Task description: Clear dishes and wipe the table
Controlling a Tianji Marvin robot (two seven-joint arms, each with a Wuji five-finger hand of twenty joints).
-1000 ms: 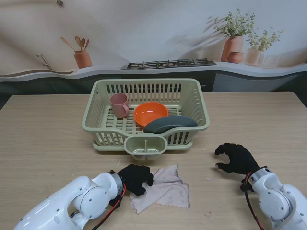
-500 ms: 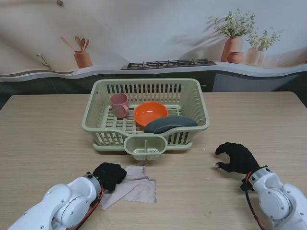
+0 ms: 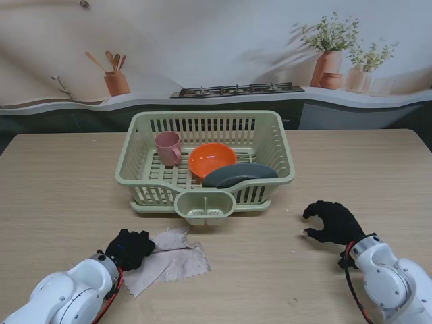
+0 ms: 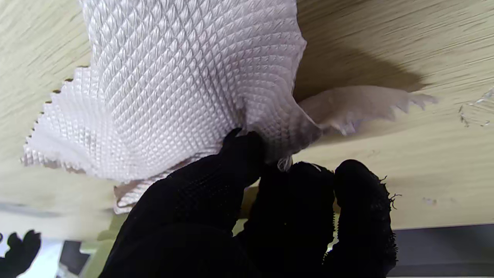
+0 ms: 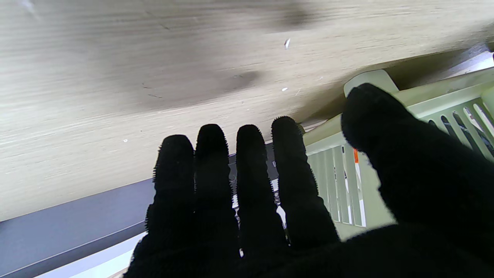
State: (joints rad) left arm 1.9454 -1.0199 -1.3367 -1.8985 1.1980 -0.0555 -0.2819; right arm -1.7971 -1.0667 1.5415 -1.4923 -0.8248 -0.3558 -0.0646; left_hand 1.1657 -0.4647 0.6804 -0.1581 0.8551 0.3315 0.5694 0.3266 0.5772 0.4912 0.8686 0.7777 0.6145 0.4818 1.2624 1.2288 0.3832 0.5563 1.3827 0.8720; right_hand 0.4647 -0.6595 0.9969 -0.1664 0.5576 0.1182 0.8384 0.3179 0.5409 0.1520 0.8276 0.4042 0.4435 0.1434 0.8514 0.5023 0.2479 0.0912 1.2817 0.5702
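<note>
Three dishes sit in the green rack [image 3: 270, 145] seen from the stand: a pink cup [image 3: 167, 148], an orange bowl [image 3: 212, 159] and a dark plate [image 3: 239, 175]. Nearer to me, the left hand [image 3: 128, 248] grips a pale cloth [image 3: 172, 262] lying on the table [image 3: 61, 182]; the right hand [image 3: 332, 223] hovers empty, fingers spread. The left wrist view shows fingers [image 4: 239, 162] pinching the cloth's bunched edge. In the right wrist view the fingers [image 5: 249, 173] stretch out, apparently clear of the table.

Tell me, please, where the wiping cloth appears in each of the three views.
Stand view: cloth lies on the table near me, left of centre, beside the left hand.
Left wrist view: it fills the picture's upper left, pinched by the fingers.
Right wrist view: a bit of it shows at the upper right edge.
Shared landmark: green dish rack.
</note>
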